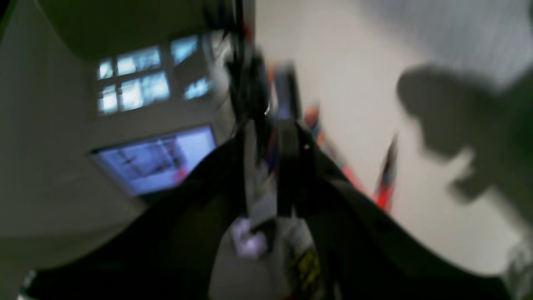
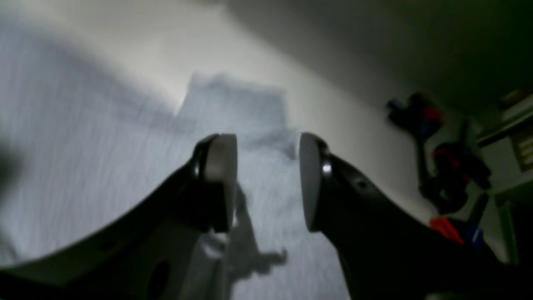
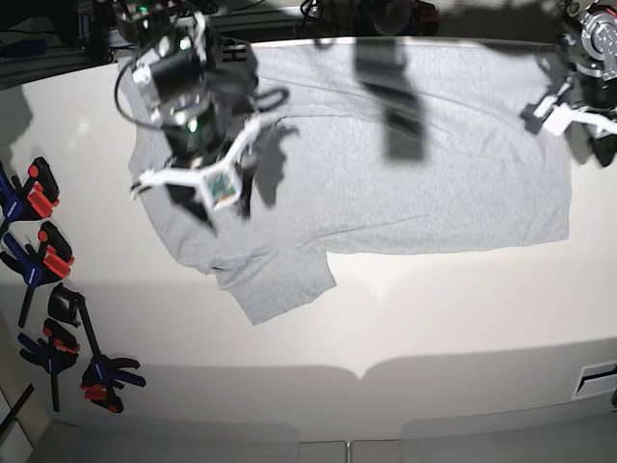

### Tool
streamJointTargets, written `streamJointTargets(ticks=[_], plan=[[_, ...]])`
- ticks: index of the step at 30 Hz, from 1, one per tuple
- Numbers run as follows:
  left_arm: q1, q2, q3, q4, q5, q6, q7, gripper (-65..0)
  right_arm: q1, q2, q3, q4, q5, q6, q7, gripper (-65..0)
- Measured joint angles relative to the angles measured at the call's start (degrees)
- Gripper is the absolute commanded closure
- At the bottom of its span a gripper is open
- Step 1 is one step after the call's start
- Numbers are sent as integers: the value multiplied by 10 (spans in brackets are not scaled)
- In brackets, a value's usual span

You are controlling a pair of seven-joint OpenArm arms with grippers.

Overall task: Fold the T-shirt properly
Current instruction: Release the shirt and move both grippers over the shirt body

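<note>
The T-shirt (image 3: 386,174) lies spread across the far table (image 3: 386,328). The right hand (image 3: 188,183) hovers over it, its jaws apart and holding nothing. The left hand (image 3: 569,111) is at the shirt's right edge; its grip cannot be told.

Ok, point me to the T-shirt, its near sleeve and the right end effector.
T-shirt (image 3: 434,164), base view, on the flat grey body.
Near sleeve (image 3: 280,285), base view, middle of the sleeve lying on the table.
Right end effector (image 2: 268,179), right wrist view, midway between its two open pads.

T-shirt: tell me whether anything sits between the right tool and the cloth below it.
Nothing visible does. The right tool hangs open above the T-shirt, only bare grey cloth showing between its fingers. The clamps lie off on the table.
</note>
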Motion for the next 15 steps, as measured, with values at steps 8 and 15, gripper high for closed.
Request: streamJointTargets(ticks=[8,15], plan=[[-120,46,-1,37,-53,14,-2,-78,-2,-228,140,-16,68,13,-12,-231],[-142,61,-1,37,-77,58,-25,-78,-29,-212,176,-16,184,158,-14,-231]])
